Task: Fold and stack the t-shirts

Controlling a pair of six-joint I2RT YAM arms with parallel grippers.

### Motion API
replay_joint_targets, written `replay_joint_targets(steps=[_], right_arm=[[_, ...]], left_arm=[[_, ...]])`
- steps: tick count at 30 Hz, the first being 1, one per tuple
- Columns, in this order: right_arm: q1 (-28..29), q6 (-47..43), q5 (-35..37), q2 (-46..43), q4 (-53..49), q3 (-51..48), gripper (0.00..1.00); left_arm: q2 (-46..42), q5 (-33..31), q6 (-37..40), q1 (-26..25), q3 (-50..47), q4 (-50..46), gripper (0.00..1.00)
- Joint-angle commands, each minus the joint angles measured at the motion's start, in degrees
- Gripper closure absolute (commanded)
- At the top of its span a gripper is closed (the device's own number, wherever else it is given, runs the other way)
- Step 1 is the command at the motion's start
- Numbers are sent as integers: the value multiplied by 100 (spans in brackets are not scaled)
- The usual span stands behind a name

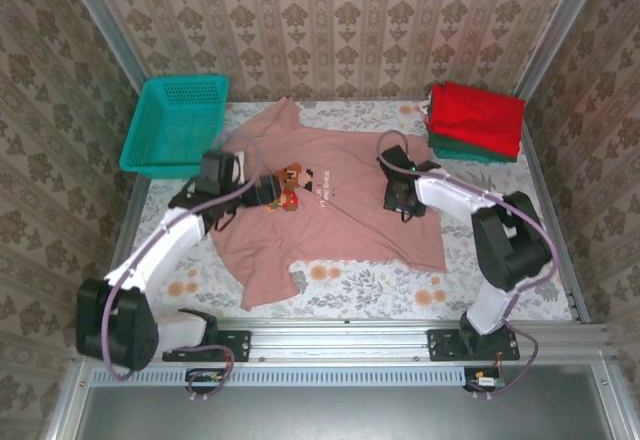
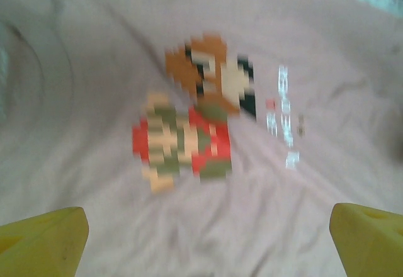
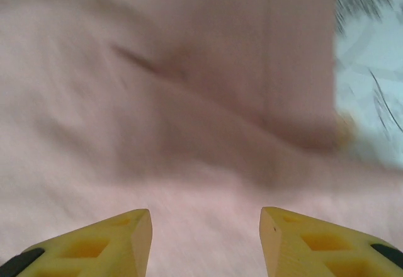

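Pink t-shirt (image 1: 340, 225) lying flat mid-bench (image 1: 400, 285), long axis running left-right (collar pointing left). Left claw (image 1: 268, 194) hovering wide apart over print (image 2: 195, 119); right claw (image 1: 400, 206) hovering, also spread.

The pink t-shirt (image 1: 340, 222) was soft, matt, lightly creased cloth, the teal basket (image 1: 178, 120) stiff plastic mesh, and the front rail (image 1: 340, 340) dull ribbed metal.

Dusty-pink t-shirt (image 1: 330, 210), teal basket (image 1: 175, 120), floral tablecloth (image 1: 380, 285)
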Motion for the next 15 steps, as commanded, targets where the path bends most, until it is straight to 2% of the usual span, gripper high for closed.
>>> replay_joint_targets(steps=[1,4,7,12,15], right_arm=[[-223,-461,-187,695,-28,886,49],[-414,-708,-260,1466,-337,1967,50],[-588,-827,-268,2121,-665,2909,50],[-939,-843,-511,3060,-1085,4044,49],[-1075,-925,-561,3646,-1588,4790,47]], left_arm=[[-354,-431,-249,-376,-686,-531,0],[-1091,-652,-639,-1012,-1289,-952,1],[-1896,-693,-1265,-1651,-2028,-1300,7],[-3054,-941,-2749,-3077,-3032,-1901,15],[-3499,-1081,-3317,-3511,-3327,-2408,17]])
